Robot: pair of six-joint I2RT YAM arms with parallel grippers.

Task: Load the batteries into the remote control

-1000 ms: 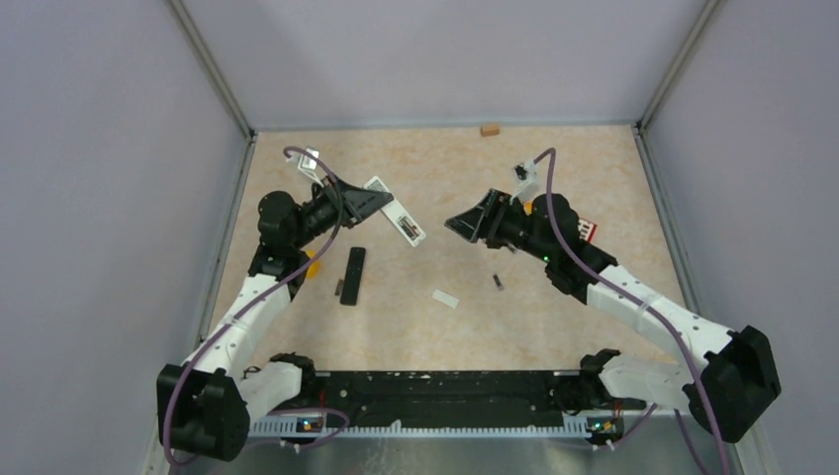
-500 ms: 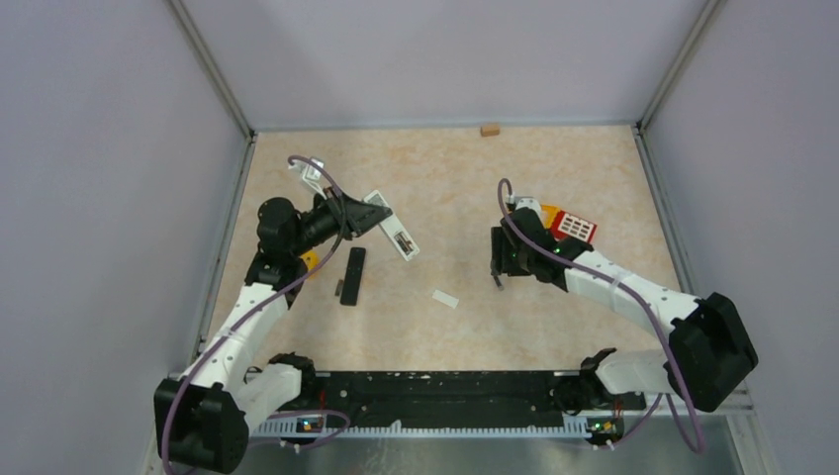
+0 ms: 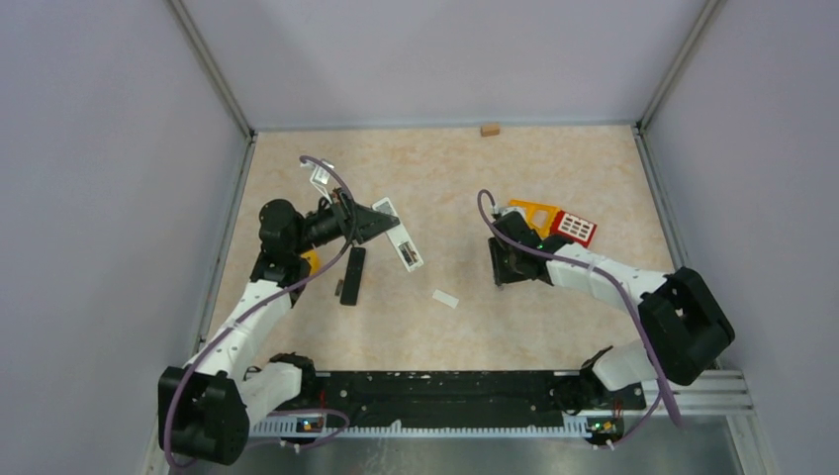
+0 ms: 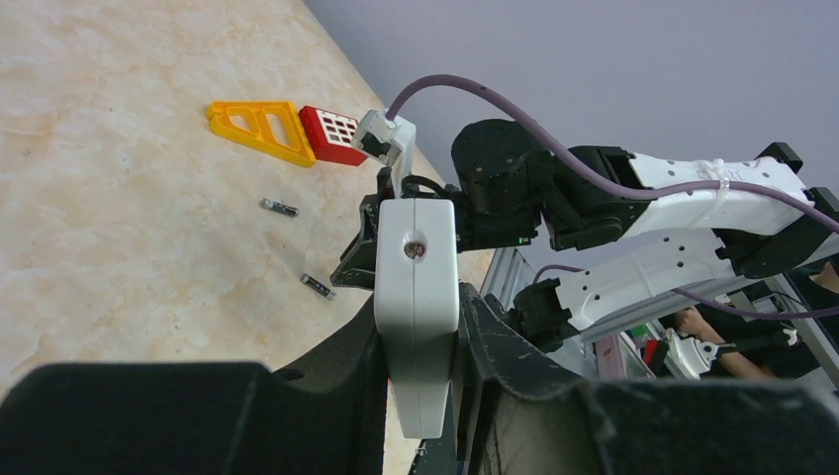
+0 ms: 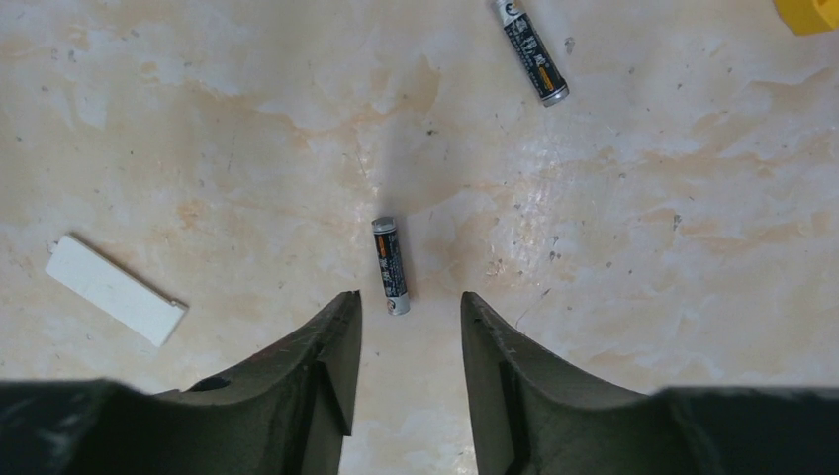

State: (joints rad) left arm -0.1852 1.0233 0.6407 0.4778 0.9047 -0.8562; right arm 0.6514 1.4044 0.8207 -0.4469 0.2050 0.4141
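My left gripper [image 3: 374,222] is shut on a white remote [image 3: 400,235] and holds it above the table; the remote [image 4: 417,297] stands edge-on between my fingers in the left wrist view. A black remote [image 3: 352,275] lies below it. My right gripper [image 3: 501,269] is open and points down, low over the table. In the right wrist view a dark battery [image 5: 390,265] lies just beyond the open gripper [image 5: 408,309], between the fingertips' line. A second battery [image 5: 530,49] lies farther off. Both batteries [image 4: 318,285] [image 4: 279,207] show in the left wrist view.
A white flat cover piece [image 3: 445,299] lies at the middle; it also shows in the right wrist view [image 5: 115,290]. An orange and red object [image 3: 556,220] sits behind my right gripper. A small wooden block [image 3: 489,129] is at the back edge. A small dark piece [image 3: 337,288] lies beside the black remote.
My right arm has swung in and down, bringing its open gripper low over a battery. My left gripper has shifted slightly with the white remote still in it.
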